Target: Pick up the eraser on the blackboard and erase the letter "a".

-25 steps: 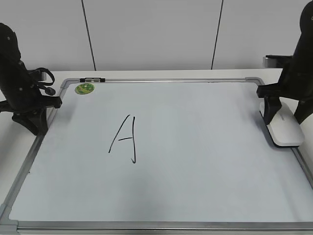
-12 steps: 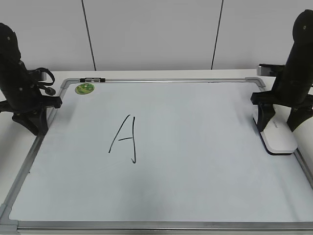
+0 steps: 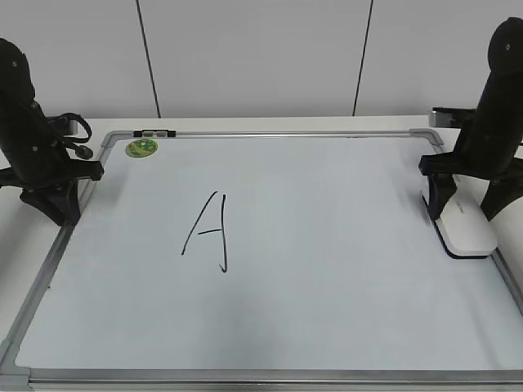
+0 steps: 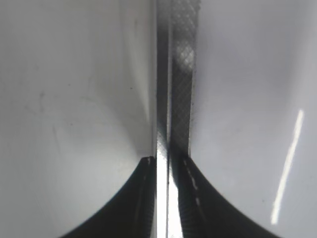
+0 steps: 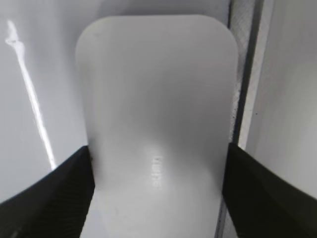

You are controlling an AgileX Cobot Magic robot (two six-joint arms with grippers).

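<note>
The white eraser [image 3: 467, 227] lies on the right edge of the blackboard [image 3: 327, 269], next to its silver frame. My right gripper [image 3: 463, 214] is shut on the eraser, one black finger on each long side. In the right wrist view the eraser [image 5: 156, 99] fills the space between the fingers [image 5: 157, 163]. My left gripper [image 3: 53, 204] rests at the board's left frame, its jaws [image 4: 166, 161] shut over the frame strip [image 4: 181, 74]. A tall black capital "A" [image 3: 208, 233] is on the board. No small lowercase "a" shows.
A round green sticker [image 3: 140, 148] sits in the board's far left corner, with a small black clip [image 3: 154, 131] on the top frame beside it. A white wall stands behind the table. The board frame [image 5: 247, 74] runs just right of the eraser.
My right gripper slid the eraser a little left and down, away from the right frame, during the first half second. It has since held still. The left arm has not moved.
</note>
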